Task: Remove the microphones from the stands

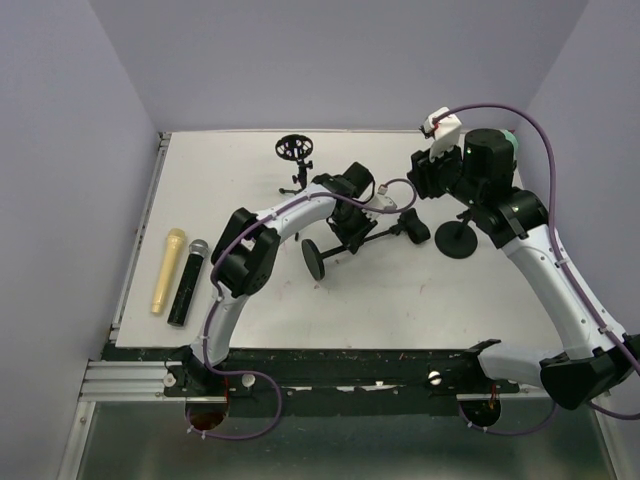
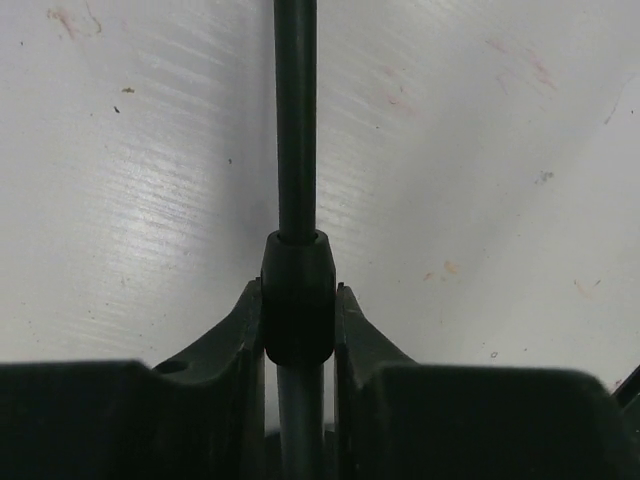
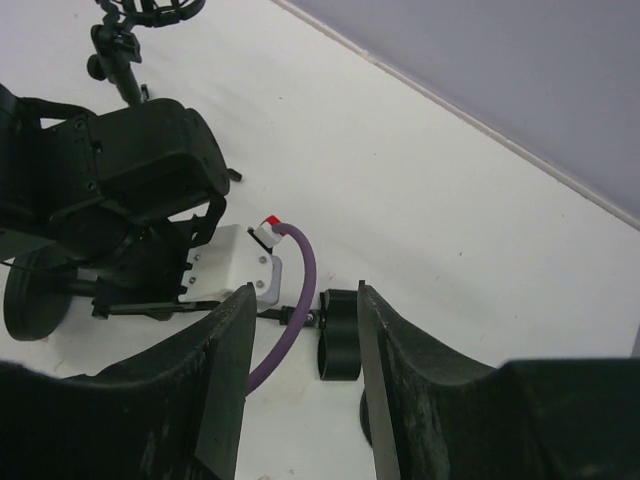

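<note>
At the centre of the counter [image 1: 400, 290], the stand [image 1: 360, 243] lies tipped over. Its long axis runs left to right, with the round base [image 1: 315, 258] toward the left arm and the clip [image 3: 338, 335] toward the right arm. The left hand [image 2: 297, 300] is clenched on the stand, one finger pressed to each side of the collar [image 2: 297, 270] where the thin rod meets the thicker tube. The right hand [image 3: 302, 300] is released, fingers parted, and hovers just beyond the clip. In its wrist view the clip shows between the two fingers but lower down, touching neither. The right arm is thus the nearer to the clip end.

No microphone can be made out in the clip. A cream microphone [image 1: 168, 270] and a black microphone [image 1: 188, 282] lie side by side near the left edge of the counter, well apart from both hands, their long axes running near to far.

Judgement: if the clip is indeed empty, the removal looks done. Otherwise the pull should follow the rod's axis, away from the left hand's brace.
</note>
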Controlling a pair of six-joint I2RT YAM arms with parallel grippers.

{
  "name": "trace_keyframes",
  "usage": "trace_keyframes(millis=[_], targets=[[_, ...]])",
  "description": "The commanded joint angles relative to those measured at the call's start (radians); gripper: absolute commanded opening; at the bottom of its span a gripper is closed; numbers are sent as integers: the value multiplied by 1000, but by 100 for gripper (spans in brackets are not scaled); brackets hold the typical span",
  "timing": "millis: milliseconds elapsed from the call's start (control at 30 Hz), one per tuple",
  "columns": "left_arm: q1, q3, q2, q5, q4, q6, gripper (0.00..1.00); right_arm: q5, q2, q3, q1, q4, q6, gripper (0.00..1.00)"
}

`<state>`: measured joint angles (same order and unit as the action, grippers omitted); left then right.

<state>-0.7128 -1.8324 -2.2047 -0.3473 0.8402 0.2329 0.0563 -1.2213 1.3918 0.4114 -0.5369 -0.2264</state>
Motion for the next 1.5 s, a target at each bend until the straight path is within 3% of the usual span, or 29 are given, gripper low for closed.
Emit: trace_keyframes(millis=[0,67,200,367,567,800,1033,1467], targets=[[-5,-34,14,-85,10,23,12,-50,20,-7,4,40,-17,53],[-1,-9,52,-110,-1,19,1,-50,16,3,4,34,-21,54],[24,196,231,-113,-178,9,0,32,-21,58,4,-40,-27,72],[79,576,538,-234,-489,118,0,209,-50,88,4,-98,-4,82],[118,774,710,-239,-617,137,0,368,-119,150,1,-224,-11,89],[119,1039,905,-119,-864,226,0,405,-220,246,-6,-348,-36,91],[125,1113,984,-122,-892,240,0,603,-256,210,-8,-443,-188,91],[124,1190,1077,-121,-923,212,0,580,-325,164,-6,-377,-195,89]])
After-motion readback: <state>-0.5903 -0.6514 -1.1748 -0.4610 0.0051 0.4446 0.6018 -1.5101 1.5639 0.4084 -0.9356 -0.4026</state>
